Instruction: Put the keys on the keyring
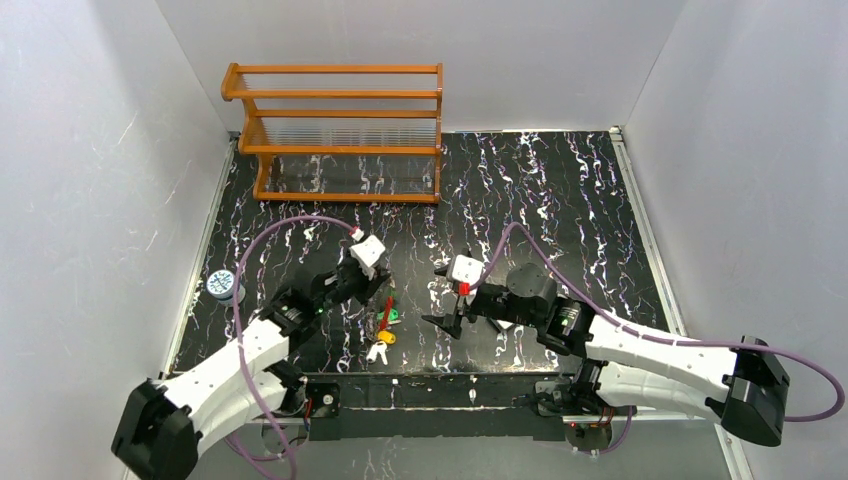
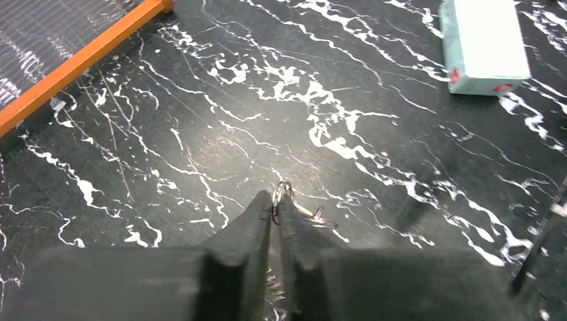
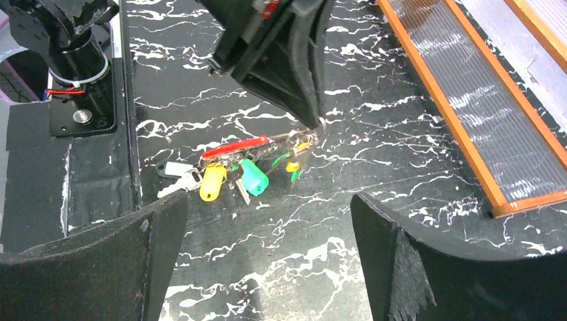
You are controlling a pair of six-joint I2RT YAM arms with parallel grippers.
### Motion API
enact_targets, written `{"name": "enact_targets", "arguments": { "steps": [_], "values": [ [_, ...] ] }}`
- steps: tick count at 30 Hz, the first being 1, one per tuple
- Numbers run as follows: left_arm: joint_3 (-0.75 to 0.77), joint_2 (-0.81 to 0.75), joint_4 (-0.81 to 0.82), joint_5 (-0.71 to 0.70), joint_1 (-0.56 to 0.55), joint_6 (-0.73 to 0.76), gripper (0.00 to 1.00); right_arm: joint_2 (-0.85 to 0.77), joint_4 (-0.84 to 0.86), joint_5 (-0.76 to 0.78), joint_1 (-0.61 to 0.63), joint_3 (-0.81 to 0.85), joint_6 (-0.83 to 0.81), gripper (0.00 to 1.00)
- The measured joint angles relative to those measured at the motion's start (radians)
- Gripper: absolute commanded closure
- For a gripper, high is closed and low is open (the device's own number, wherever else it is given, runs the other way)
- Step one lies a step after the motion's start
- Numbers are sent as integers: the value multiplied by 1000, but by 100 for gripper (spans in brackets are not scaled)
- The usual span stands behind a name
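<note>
- To do this step well, the right tool (image 3: 264, 208) is likely needing a low approach, closing on one coloured head only while the left is steadying the ring.
- The left tool (image 2: 275, 200) is pinching the metal end of the keyring (image 3: 234, 147), jaws pressed together on it.
- The right tool is hanging spread wide, holding nothing, just short of the bunch.
- The yellow key (image 3: 212, 182) and green key (image 3: 254, 177) are lying beside the keyring's red section on the tabletop (image 1: 560, 200), between the arms.

Bare surface (image 1: 560, 200) lies open at the far right and between the orange wooden rack (image 1: 340, 130) at far left and the keyring (image 3: 234, 147), whose far end the left pincer (image 2: 274, 204) covers, while the right pincer (image 1: 442, 297), spread wide, stands just right of it.
</note>
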Motion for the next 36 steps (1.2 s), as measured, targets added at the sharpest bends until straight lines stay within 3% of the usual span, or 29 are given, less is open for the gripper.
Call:
{"name": "enact_targets", "arguments": {
  "steps": [2, 5, 10, 13, 19, 24, 28, 36],
  "values": [
    [15, 74, 50, -29, 0, -19, 58, -8, 0, 8, 0, -8, 12, 1],
    [55, 168, 94, -80, 0, -48, 31, -14, 0, 15, -8, -16, 34, 1],
    [132, 283, 129, -171, 1, -103, 15, 3, 8, -21, -76, -16, 82, 1],
    [136, 300, 143, -211, 13, -122, 6, 42, 13, -106, -196, -16, 140, 1],
    [99, 280, 167, -275, 110, -199, 2, 104, 34, -225, -486, -16, 278, 1],
    [19, 230, 161, -330, 255, -290, 2, 107, 37, -216, -682, -24, 337, 1],
    [-57, 166, 129, -421, 300, -314, 2, 106, -3, -75, -820, -49, 342, 1],
    [-153, 100, 183, -580, 301, -244, 2, 95, 71, 203, -844, -204, 338, 1]
  ]
}}
